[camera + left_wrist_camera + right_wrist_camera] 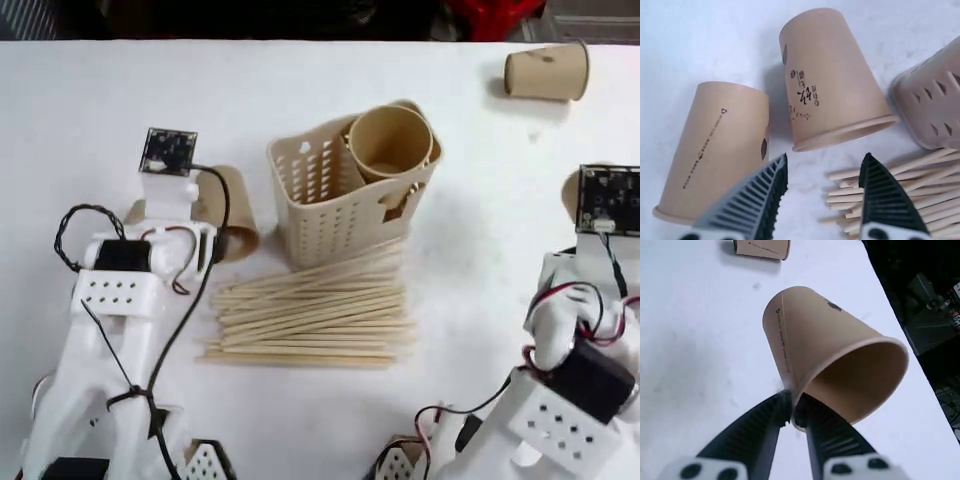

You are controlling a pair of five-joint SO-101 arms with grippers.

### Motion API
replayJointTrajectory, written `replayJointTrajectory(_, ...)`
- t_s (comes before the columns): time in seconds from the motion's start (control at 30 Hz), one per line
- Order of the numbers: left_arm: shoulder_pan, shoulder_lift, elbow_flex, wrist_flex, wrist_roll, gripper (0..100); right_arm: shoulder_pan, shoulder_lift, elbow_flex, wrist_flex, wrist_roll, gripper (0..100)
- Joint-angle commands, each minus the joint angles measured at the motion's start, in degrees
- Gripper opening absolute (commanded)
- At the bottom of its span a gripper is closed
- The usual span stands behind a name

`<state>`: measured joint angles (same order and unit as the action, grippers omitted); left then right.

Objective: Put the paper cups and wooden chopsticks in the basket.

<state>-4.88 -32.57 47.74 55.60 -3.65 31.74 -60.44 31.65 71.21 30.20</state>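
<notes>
I am pinching the thin rim of a smooth tan paper cup point(830, 355) in the right gripper point(792, 412), near the right edge of the table point(100, 90). Next I judge it needs carrying to the perforated plastic basket point(320, 190) mid-table. The left gripper point(822, 185), fingers spread, is hovering over lying cups point(830, 80) beside the slim wooden chopsticks point(310, 320).

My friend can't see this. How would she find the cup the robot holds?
Start at the cream basket, then go to the table's right edge. There the right hand pinches a paper cup by its rim; the others lie loose or sit in the basket.
</notes>
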Motion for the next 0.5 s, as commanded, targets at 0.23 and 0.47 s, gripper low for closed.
replayJointTrajectory(0.23, 1.01, -1.54, -0.18, -1.23, 0.44, 24, 0.57, -1.63, -2.64, -4.26, -0.7, 1.6)
replayJointTrajectory(0.47, 1.01, -1.54, -0.18, -1.23, 0.53, 24, -6.99, -0.75, -8.0, -8.75, -8.62, 1.6)
